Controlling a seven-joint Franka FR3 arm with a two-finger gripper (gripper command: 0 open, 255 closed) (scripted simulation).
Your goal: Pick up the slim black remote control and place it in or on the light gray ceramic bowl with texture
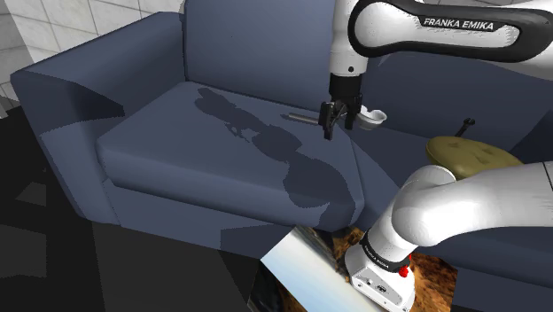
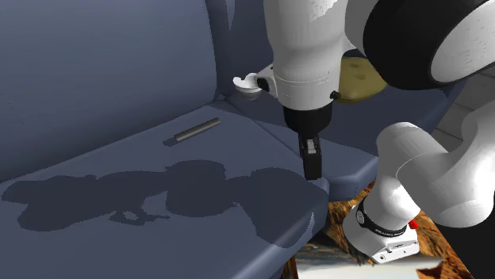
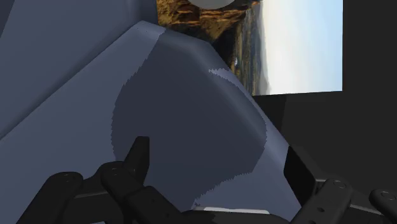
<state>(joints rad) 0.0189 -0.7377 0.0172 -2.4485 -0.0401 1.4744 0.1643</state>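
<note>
Since the slim dark remote [image 2: 193, 130] lies untouched mid-frame on the sofa seat [image 2: 95, 162], the gripper [image 3: 216, 151] hangs nearby, fingers wide and empty, seemingly awaiting a grasp.

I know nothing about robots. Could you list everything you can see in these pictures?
sofa: one, dark blue-grey, carrying all the loose things.
remote control: one, slim, dark grey, on the seat near the backrest.
bowl: one, pale grey-white, on the seat beyond the remote control.
round olive-yellow object: one, with a dark stem, on the next cushion; I cannot tell what it is.
stand: one box with a landscape picture on it, in front of the sofa.
arm: one, white with dark joints, reaching over the seat.
claw: one, black, open, empty, over the seat.
</note>
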